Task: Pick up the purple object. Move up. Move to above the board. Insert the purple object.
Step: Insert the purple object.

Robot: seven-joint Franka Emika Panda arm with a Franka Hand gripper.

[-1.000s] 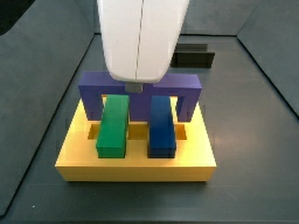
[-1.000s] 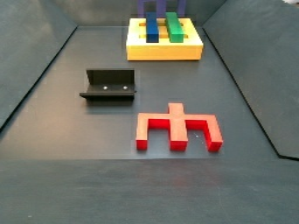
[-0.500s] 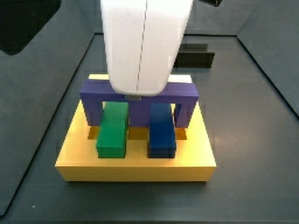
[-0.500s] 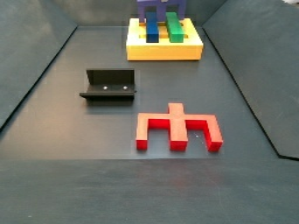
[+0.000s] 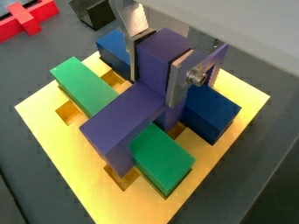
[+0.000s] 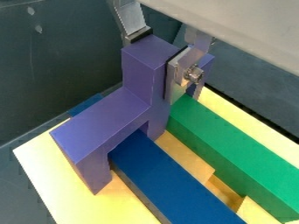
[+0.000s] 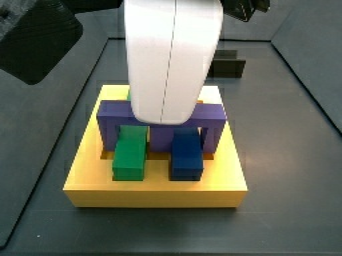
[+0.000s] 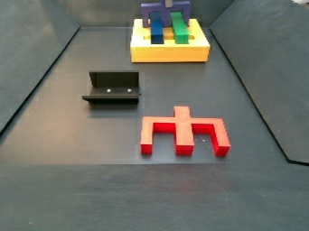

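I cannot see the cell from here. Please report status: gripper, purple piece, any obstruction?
Gripper shut on purple piece, over the board. Piece straddles green bar and blue bar, legs low at board. Nothing visibly blocking.

Dark grey floor (image 8: 72, 108) carries the board (image 8: 169, 52) at the far end, the fixture (image 8: 112, 88) mid-floor, and a red notched piece (image 8: 183, 132) nearer the camera, all well apart. Gripper (image 5: 160, 54) sits above the board, clear of the floor.

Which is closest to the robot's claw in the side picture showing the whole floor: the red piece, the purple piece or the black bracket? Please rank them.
The gripper sits over the board at the far end.
1. Purple object: between its fingers.
2. Fixture: mid-floor.
3. Red piece: nearest the camera.
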